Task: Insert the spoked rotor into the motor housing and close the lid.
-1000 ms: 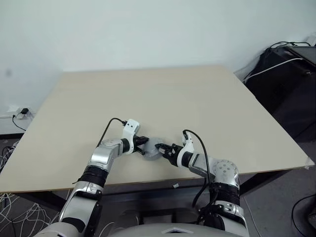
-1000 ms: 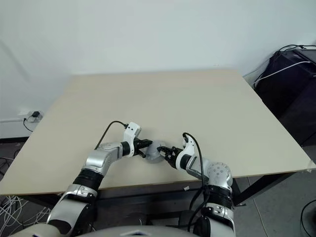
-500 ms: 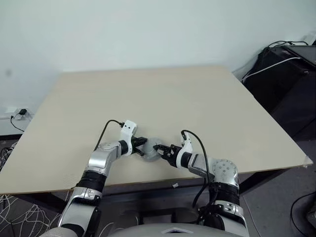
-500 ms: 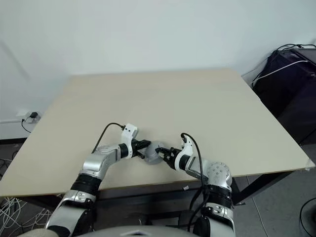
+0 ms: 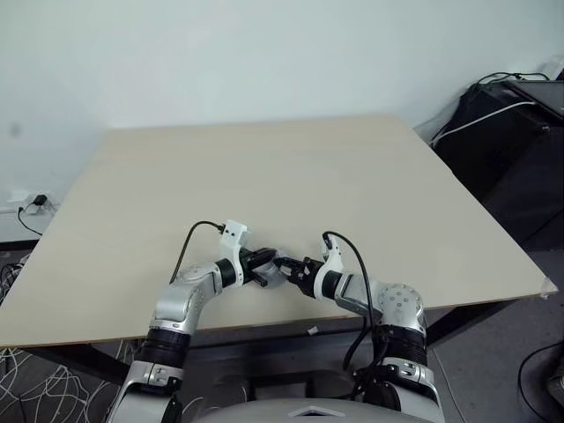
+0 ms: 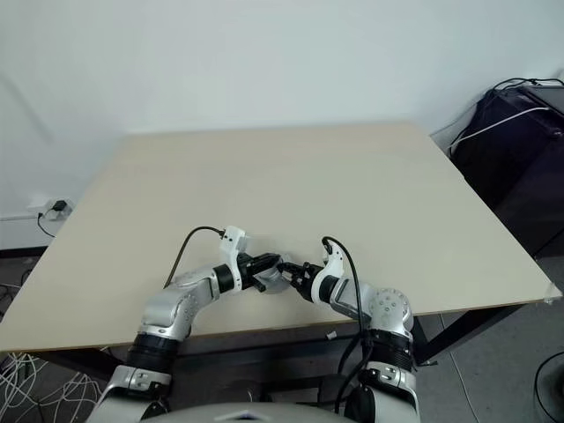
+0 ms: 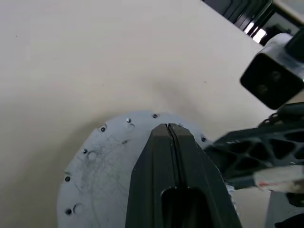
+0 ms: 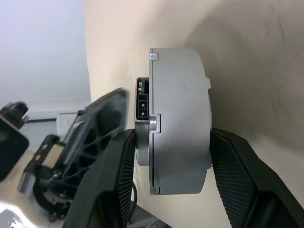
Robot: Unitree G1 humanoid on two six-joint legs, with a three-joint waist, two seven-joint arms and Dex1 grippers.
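Note:
A silvery-grey round motor housing [image 8: 178,118] is held on edge just above the table's near edge, with my right gripper [image 8: 173,137] shut on it, one black finger on each flat side. A seam divides it into a thick part and a thinner plate; which part is the lid I cannot tell. My left gripper [image 7: 168,126] is shut, its fingertips lying against the housing's flat grey face [image 7: 95,171], which has small holes around its rim. In the left eye view both grippers [image 5: 264,263] [image 5: 287,264] meet tip to tip. The spoked rotor is hidden.
The beige table [image 5: 264,167] stretches away from the grippers, and its front edge runs close under both hands. Black bags and cables [image 5: 511,132] stand off the right side. A wall socket with a plug [image 5: 40,201] sits low on the left.
My left gripper has drawn back and up and swung in over the grey housing, covering most of it in the eye views. The right gripper has kept still.

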